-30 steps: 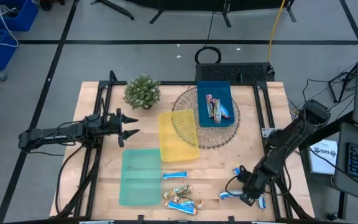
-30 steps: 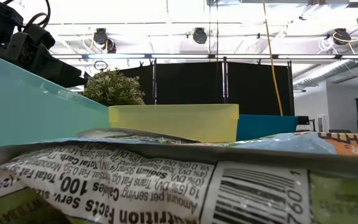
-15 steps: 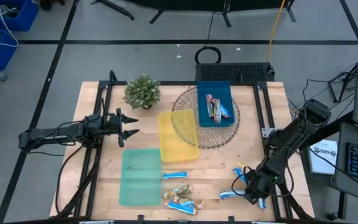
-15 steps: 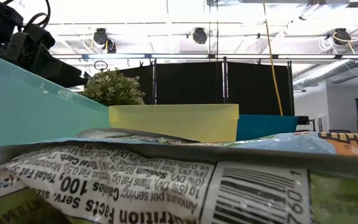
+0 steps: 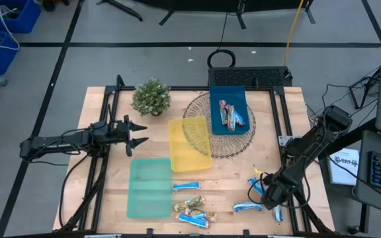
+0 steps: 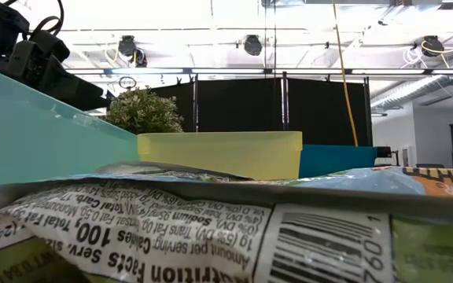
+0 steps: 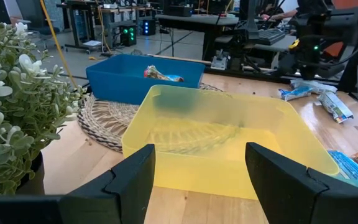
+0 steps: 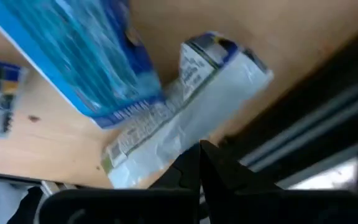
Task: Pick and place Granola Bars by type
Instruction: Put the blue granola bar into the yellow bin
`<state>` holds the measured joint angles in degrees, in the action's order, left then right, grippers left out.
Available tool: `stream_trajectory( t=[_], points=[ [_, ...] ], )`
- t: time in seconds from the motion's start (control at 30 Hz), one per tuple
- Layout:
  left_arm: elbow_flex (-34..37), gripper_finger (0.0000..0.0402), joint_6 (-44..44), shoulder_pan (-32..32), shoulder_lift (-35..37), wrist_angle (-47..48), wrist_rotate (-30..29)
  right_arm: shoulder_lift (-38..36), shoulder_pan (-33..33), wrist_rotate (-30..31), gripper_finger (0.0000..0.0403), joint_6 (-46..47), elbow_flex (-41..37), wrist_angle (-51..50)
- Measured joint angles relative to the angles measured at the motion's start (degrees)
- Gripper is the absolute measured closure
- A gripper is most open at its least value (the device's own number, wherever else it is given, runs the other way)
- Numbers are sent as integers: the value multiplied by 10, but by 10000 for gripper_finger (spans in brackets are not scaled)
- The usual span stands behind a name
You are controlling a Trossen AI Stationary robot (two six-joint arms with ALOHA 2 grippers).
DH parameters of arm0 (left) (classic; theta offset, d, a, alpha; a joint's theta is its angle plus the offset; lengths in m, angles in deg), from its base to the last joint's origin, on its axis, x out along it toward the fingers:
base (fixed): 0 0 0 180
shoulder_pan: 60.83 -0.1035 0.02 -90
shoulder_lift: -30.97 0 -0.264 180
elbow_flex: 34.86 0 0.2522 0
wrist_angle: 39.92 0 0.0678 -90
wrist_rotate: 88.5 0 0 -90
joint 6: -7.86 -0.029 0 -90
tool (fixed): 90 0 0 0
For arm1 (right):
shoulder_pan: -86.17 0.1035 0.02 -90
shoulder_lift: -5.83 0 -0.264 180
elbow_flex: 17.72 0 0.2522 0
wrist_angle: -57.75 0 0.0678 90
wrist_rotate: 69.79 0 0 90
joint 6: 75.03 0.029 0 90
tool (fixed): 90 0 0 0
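Hovering low over the wooden counter's near right corner, the right end effector, fingers pressed together and empty, sits beside shiny blue-and-white granola bars. Judged step: reaching to pick one; next, spread and descend. Left end effector waits spread.

A wooden surface carries 3 flat trays: a green tray near its front left, a yellow tray just behind and right of it, and a blue tray farther back. The blue tray sits on a round woven mat, which the yellow tray overlaps at one edge. A small potted plant stands at the back left, apart from the trays.
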<state>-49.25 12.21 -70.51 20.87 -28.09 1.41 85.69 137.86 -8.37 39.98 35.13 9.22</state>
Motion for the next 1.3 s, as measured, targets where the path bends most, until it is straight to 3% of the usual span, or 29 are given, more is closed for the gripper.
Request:
stream_trajectory(
  t=[0.17, 0.7, 0.83, 1.07, 1.3],
  points=[
    [0, 146, 0, 0, 0, 0, 0, 0, -15, 52, 403, -37, -23, 58],
    [0, 146, 0, 0, 0, 0, 0, -2, -132, 205, 403, -297, -29, 59],
    [0, 146, 0, 0, 0, 0, 0, -2, -155, 225, 403, -319, -29, 28],
    [0, 146, 0, 0, 0, 0, 0, -1, -150, 206, 396, -338, -30, -24],
    [0, 146, 0, 0, 0, 0, 0, -4, -150, 162, 317, -347, -31, -6]
  ],
)
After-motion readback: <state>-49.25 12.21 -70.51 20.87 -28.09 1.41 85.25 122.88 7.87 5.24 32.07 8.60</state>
